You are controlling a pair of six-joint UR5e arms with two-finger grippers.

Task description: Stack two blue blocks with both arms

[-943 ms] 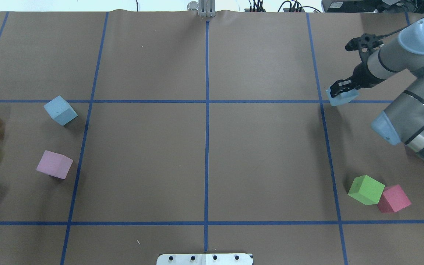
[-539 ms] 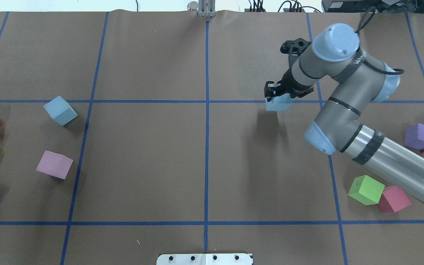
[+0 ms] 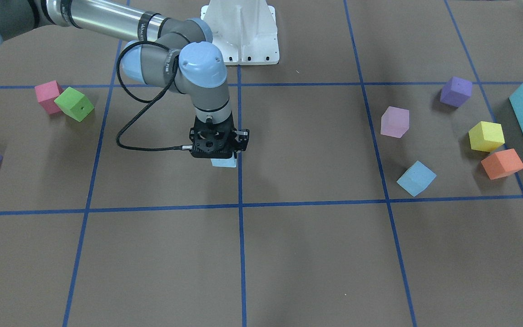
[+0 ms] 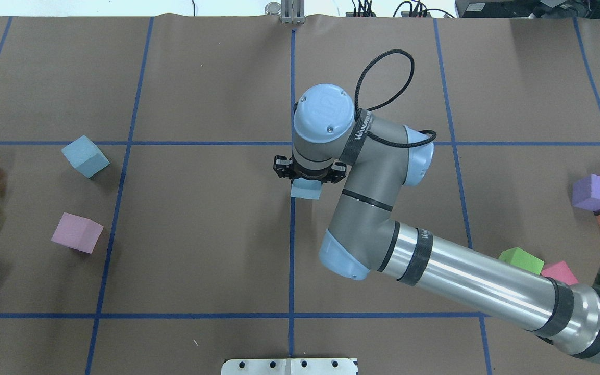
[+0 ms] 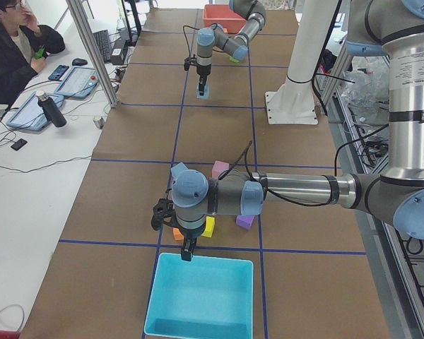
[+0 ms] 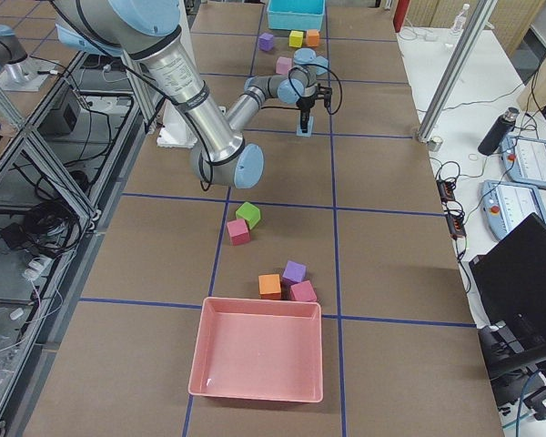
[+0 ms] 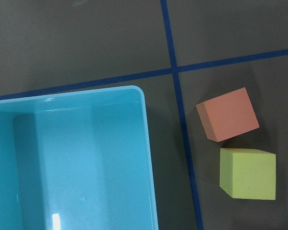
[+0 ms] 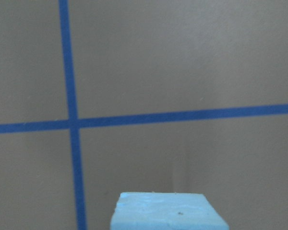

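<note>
My right gripper [image 4: 307,179] is shut on one pale blue block [image 4: 305,191] and holds it low, next to the centre cross of the blue tape lines. This block also shows in the front view [image 3: 224,162] and at the bottom of the right wrist view [image 8: 170,212]. The other blue block [image 4: 85,156] lies free on the left side of the table, seen too in the front view [image 3: 416,178]. My left gripper [image 5: 187,251] shows only in the exterior left view, above the rim of the teal bin [image 5: 198,296]. I cannot tell whether it is open or shut.
An orange cube [image 7: 228,120] and a yellow cube [image 7: 248,173] lie beside the teal bin [image 7: 149,143]. A pale purple cube [image 4: 77,233] lies near the free blue block. Green [image 4: 521,259], pink [image 4: 560,271] and purple [image 4: 594,191] cubes lie on the right. A red bin [image 6: 255,350] stands at the right end.
My right arm has swept left with the blue block, from the right part of the table to the centre line. The free blue block has not moved.
</note>
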